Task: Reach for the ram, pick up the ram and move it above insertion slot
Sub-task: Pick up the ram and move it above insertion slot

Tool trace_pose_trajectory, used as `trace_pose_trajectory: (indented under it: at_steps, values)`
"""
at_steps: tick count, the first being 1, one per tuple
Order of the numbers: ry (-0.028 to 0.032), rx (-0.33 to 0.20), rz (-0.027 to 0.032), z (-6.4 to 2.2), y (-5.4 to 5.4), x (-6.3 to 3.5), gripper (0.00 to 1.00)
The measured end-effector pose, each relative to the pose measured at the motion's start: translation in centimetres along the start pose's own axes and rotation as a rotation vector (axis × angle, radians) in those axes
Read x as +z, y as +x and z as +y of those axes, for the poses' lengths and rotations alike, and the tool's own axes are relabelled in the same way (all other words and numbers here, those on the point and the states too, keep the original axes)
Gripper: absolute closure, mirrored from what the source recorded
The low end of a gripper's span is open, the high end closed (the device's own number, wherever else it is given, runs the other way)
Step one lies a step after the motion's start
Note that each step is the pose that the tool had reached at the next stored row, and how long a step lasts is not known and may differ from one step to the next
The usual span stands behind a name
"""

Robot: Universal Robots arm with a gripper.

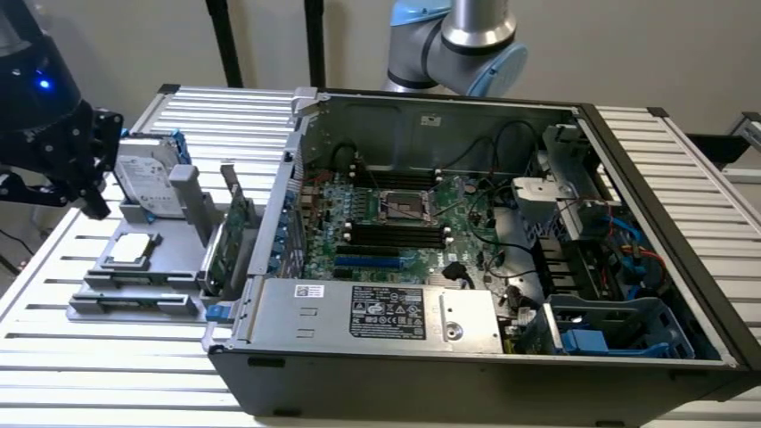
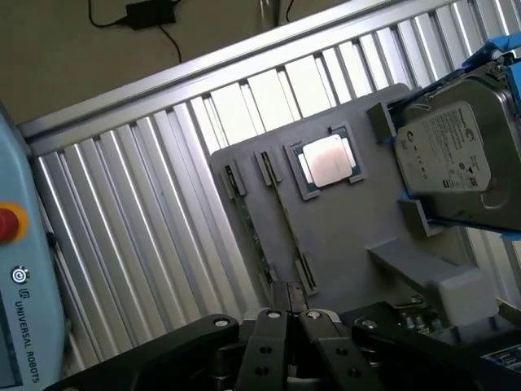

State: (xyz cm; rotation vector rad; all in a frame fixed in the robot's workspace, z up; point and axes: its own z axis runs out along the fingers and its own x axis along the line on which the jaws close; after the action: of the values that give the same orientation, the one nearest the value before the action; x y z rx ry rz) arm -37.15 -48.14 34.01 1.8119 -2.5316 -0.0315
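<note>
Two views, wrist: jaws closed, empty, near ram (image 2: 252, 236) (edge-on in grey holder (image 2: 342, 236)), exterior: insertion slot (image 1: 393, 234).

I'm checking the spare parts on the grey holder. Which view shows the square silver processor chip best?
The wrist view: the square silver processor chip faces the camera, its whole top visible. The exterior view shows the chip obliquely, at the exterior view's left.

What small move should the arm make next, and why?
Probably bring the gripper closer to the ram, the thin green stick standing on edge in the grey holder: the gripper is apart from it, and the ram sits untouched.
</note>
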Motion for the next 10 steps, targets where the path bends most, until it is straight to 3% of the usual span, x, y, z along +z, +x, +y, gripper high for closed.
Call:
trace_pose_trajectory:
  at_steps: [10]
  values:
    - [0.0037,-0.181,0.0111,-0.01,0.0,0.35,0.89]
